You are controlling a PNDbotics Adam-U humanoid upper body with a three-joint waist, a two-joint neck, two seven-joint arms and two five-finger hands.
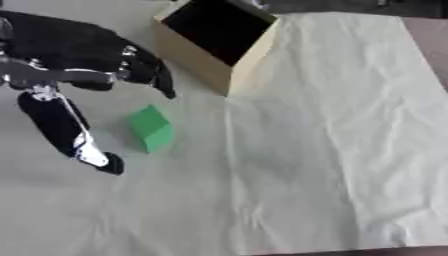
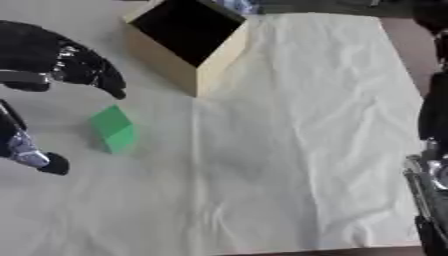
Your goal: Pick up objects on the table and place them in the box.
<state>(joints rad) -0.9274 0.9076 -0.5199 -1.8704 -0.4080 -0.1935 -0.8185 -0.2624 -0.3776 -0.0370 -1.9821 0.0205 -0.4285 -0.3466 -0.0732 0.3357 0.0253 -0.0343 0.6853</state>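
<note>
Green block [image 1: 150, 128]: one, lying on cream sheet [image 1: 332, 150] covering table, just left of sheet's centre crease, near front corner of box. Wooden box [image 1: 214, 42]: one, open top, dark interior, standing askew at far edge of sheet; nothing visible inside. Left hand [image 1: 66, 75]: spread wide, fingers curving above block, thumb [image 1: 74, 137] reaching down to block's left; block on the sheet below and just beyond the fingertips, touching neither, held by nothing. Right hand [image 2: 429, 200]: partly visible at right edge of right eye view; finger state cannot be told.
</note>
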